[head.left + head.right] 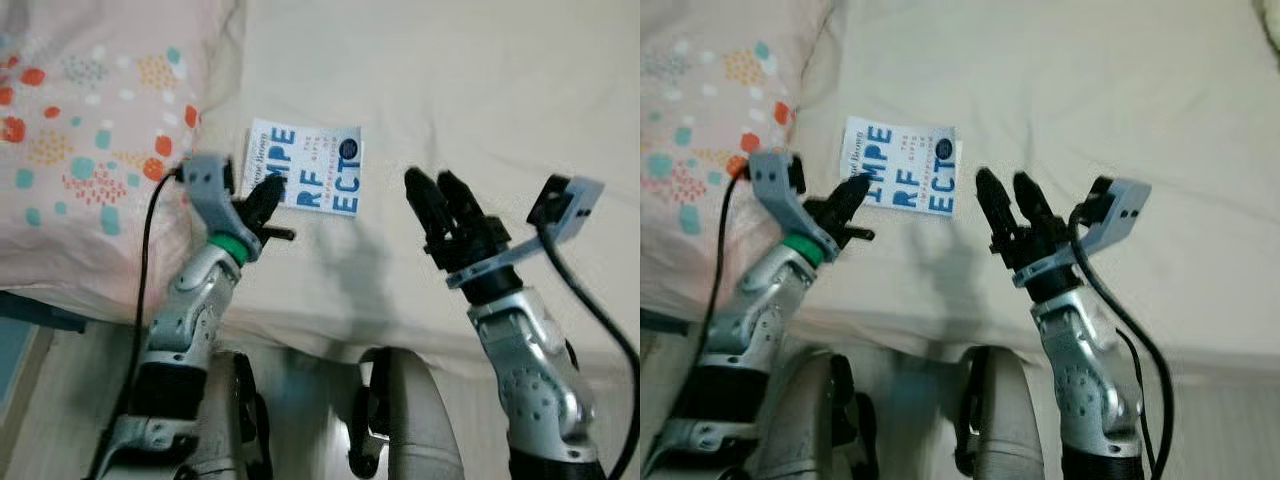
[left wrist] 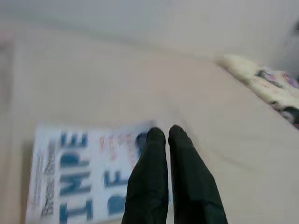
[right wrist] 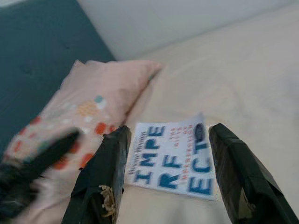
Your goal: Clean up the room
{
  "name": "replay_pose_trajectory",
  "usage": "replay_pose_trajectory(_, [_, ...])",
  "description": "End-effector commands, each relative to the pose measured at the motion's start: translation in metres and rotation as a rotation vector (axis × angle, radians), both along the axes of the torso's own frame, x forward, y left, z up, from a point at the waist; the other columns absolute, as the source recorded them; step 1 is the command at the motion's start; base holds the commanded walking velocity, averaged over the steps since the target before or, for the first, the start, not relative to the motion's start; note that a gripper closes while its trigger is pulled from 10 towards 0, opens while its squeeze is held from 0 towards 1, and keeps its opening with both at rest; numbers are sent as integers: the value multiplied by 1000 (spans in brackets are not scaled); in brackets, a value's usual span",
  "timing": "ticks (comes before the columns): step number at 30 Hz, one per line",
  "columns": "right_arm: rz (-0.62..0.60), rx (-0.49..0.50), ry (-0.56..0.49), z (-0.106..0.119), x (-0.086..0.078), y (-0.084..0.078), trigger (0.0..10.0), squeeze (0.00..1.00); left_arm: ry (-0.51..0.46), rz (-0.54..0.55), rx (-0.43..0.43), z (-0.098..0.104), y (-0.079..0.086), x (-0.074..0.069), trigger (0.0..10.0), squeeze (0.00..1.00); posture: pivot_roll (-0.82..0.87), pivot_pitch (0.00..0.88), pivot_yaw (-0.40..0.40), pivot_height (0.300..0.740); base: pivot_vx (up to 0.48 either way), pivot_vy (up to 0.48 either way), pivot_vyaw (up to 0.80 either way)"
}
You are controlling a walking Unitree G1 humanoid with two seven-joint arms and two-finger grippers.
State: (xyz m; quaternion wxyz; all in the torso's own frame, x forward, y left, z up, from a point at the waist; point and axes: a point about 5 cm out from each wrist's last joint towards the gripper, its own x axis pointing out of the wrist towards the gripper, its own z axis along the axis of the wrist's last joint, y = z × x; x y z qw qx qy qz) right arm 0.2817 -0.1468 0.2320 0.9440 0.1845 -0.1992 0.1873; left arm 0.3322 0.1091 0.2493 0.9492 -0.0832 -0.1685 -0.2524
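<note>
A thin white book (image 1: 304, 167) lies flat on the cream bed sheet (image 1: 460, 90), near the bed's front edge and just beside the pillow (image 1: 85, 140). Its glossy cover carries big blue block letters, which from the right wrist view read "IMPE / RF / ECT", with smaller red lettering between the rows and a dark round mark at one corner. Along the top edge an author line seems to end in "Brown", though it is too blurred to be sure.

The left gripper (image 1: 268, 205) hovers at the book's near left corner, its two black fingers (image 2: 149, 186) pressed almost together with nothing between them. The left wrist view also catches a patterned fabric bundle (image 2: 271, 86) at the far edge of the bed.

The right gripper (image 1: 440, 195) sits over bare sheet to the book's right, fingers spread wide and holding nothing. Its wrist view takes in a dark teal padded headboard (image 3: 42, 60) behind the pillow and a pale wall (image 3: 187, 18).

The pillow is soft pink cloth dotted with orange, teal and white spots. The sheet is matte and lightly creased.
</note>
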Motion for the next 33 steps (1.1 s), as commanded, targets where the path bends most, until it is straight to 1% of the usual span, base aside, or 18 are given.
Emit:
replay_pose_trajectory(1, [-93, -49, 18, -10, 0, -6, 10000, 0, -25, -57, 68, -2, -7, -13, 10000, 0, -76, 196, 43, 612, 0, 0, 0])
replay_pose_trajectory(2, [-93, -49, 18, -10, 0, -6, 10000, 0, -25, -57, 68, -2, -7, -13, 10000, 0, -76, 196, 43, 612, 0, 0, 0])
replay_pose_trajectory(3, [-142, -87, 26, -15, -1, -7, 10000, 0, -65, -23, 108, 0, -6, -16, 10000, 0, -77, 185, 42, 612, 0, 0, 0])
replay_pose_trajectory(4, [-142, -87, 26, -15, -1, -7, 10000, 0, -65, -23, 108, 0, -6, -16, 10000, 0, -77, 185, 42, 612, 0, 0, 0])
replay_pose_trajectory(6, [-209, -168, 52, -29, -5, -5, 10000, 0, -73, 68, 161, -10, 0, -16, 10000, 0, -85, 153, 43, 612, 0, 0, 0])
replay_pose_trajectory(7, [-209, -168, 52, -29, -5, -5, 10000, 0, -73, 68, 161, -10, 0, -16, 10000, 0, -85, 153, 43, 612, 0, 0, 0])
replay_pose_trajectory(8, [-223, -177, 69, -36, -8, -5, 10000, 0, -60, 92, 183, -19, 2, -16, 10000, 0, -85, 135, 45, 612, 0, 0, 0])
replay_pose_trajectory(9, [-243, -188, 91, -44, -10, -6, 10000, 0, -20, 111, 191, -28, 3, -19, 10000, 0, -92, 117, 51, 612, 0, 0, 0])
replay_pose_trajectory(10, [-243, -188, 91, -44, -10, -6, 10000, 0, -20, 111, 191, -28, 3, -19, 10000, 0, -92, 117, 51, 612, 0, 0, 0])
replay_pose_trajectory(12, [-275, -224, 118, -58, -12, -7, 10000, 0, 76, 124, 172, -42, 5, -23, 10000, 0, -96, 110, 55, 612, 0, 0, 0])
replay_pose_trajectory(13, [-304, -252, 136, -64, -11, -9, 10000, 0, 107, 125, 166, -46, 4, -23, 10000, 0, -97, 104, 55, 612, 0, 0, 0])
replay_pose_trajectory(14, [-304, -252, 136, -64, -11, -9, 10000, 0, 107, 125, 166, -46, 4, -23, 10000, 0, -97, 104, 55, 612, 0, 0, 0])
replay_pose_trajectory(15, [-329, -253, 140, -69, -8, -11, 10000, 0, 119, 141, 174, -49, 3, -22, 10000, 0, -96, 97, 54, 612, 0, 0, 0])
replay_pose_trajectory(18, [-371, -229, 161, -73, -4, -17, 10000, 0, 116, 159, 202, -51, 2, -19, 10000, 0, -97, 85, 54, 622, 0, 0, 0])
replay_pose_trajectory(22, [-413, -245, 172, -77, -2, -22, 10000, 0, 138, 186, 191, -54, 2, -15, 10000, 0, -97, 79, 52, 637, 0, 0, 0])
replay_pose_trajectory(24, [-416, -253, 168, -78, -2, -23, 10000, 0, 141, 192, 190, -54, 1, -14, 10000, 0, -103, 74, 48, 642, 0, 0, 0])
replay_pose_trajectory(26, [-420, -265, 162, -77, -1, -26, 10000, 0, 134, 207, 211, -54, 0, -10, 10000, 0, -107, 81, 44, 652, 0, 0, 0])
replay_pose_trajectory(33, [-430, -272, 147, -79, -1, -27, 10000, 0, 129, 220, 224, -53, -1, -10, 10000, 0, -99, 87, 43, 672, 0, 0, 0])
